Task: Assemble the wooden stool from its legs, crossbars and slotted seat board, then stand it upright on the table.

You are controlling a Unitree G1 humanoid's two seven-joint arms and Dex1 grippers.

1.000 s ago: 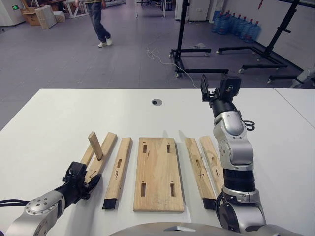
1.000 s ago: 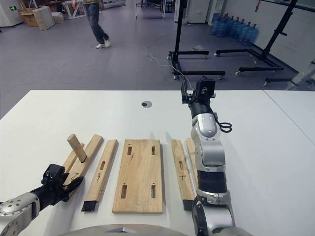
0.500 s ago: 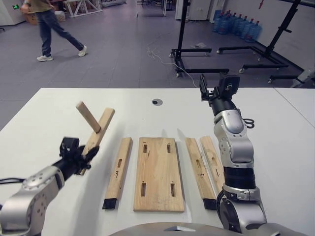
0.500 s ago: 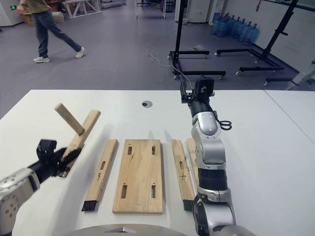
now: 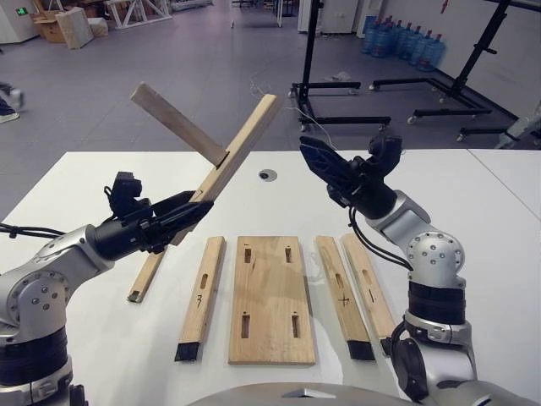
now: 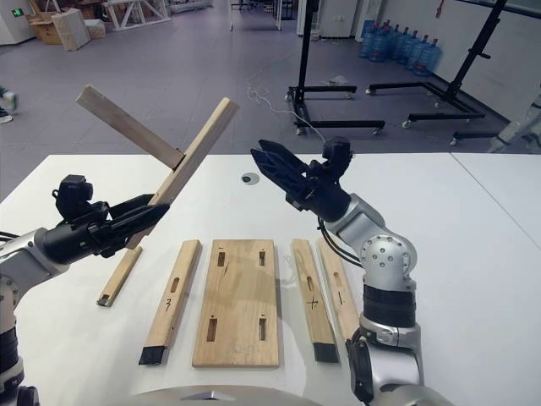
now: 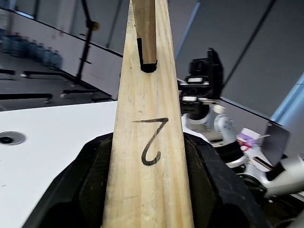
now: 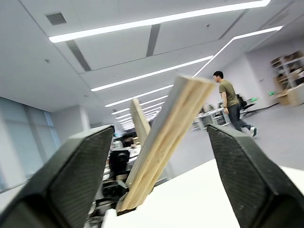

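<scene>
Left tool (image 5: 182,218) is clamped on the leg marked 2 (image 5: 241,148), gripping its lower half. The leg slants upward over the bench (image 5: 84,186), with a crossbar (image 5: 177,125) seated in its slot. Whether its lower end touches the bench cannot be told. Right tool (image 5: 325,165) stands partly open, holding nothing, in the air near the leg's top end. Seat board (image 5: 270,296) lies flat at centre, a single leg (image 5: 201,292) on its left and a pair of legs (image 5: 338,288) on its right.

Light wooden leg marked 2 (image 7: 151,142): gripped section concealed within black left end effector (image 5: 196,213). Pale wooden crossbar (image 7: 145,28): free end cut off in left wrist view.
</scene>
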